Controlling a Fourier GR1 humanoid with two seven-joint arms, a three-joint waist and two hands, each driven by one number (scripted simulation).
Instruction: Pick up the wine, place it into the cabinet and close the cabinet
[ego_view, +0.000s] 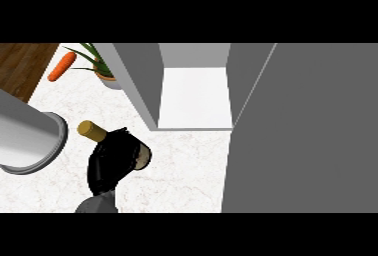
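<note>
Marble counter (184, 170): left hand (111, 160) curls round, mostly hiding, the wine (92, 130).

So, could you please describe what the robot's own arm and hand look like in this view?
Only one arm shows, at the lower left: a short stretch of plain grey forearm ending in a glossy black left hand with rounded, bulky fingers. No cables, markings or sleeve are visible. The right hand is out of view.
</note>
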